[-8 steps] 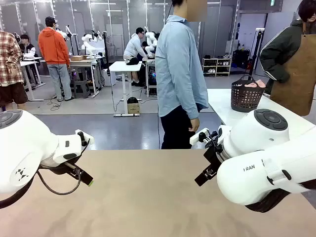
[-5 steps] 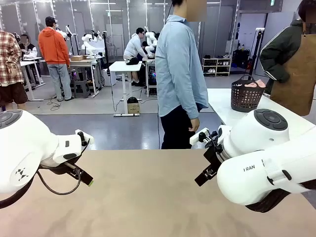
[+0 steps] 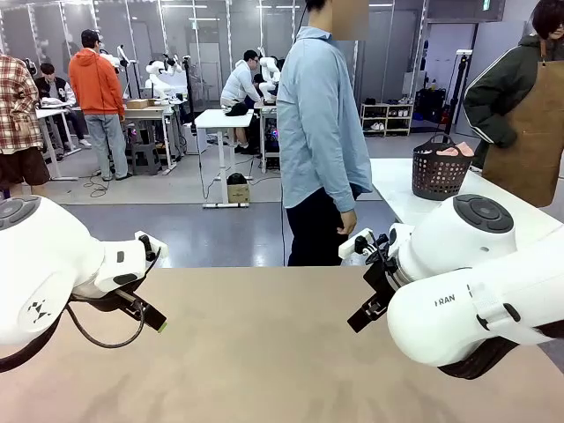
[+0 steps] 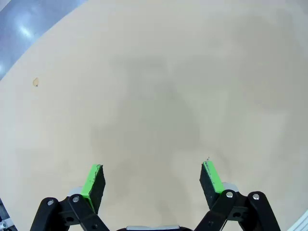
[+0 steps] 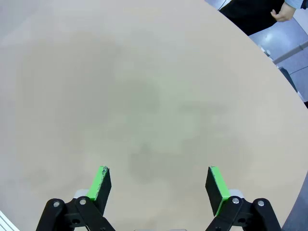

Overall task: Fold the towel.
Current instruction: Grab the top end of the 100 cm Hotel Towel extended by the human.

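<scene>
The towel is out of view. The tan table (image 3: 264,352) lies bare between my arms. My left gripper (image 3: 152,317) hovers over the table's left part, and in the left wrist view it (image 4: 151,180) stands open with nothing between its green pads (image 4: 92,180). My right gripper (image 3: 361,315) hangs over the right part. The right wrist view shows it (image 5: 158,185) open too, above bare tabletop, with its green pads (image 5: 215,185) wide apart.
A person in a light blue shirt (image 3: 317,132) stands side-on at the table's far edge, one hand (image 3: 346,222) hanging down. A dark basket (image 3: 441,172) with something pinkish in it stands on a white table at the back right, beside a person in a brown apron (image 3: 529,132).
</scene>
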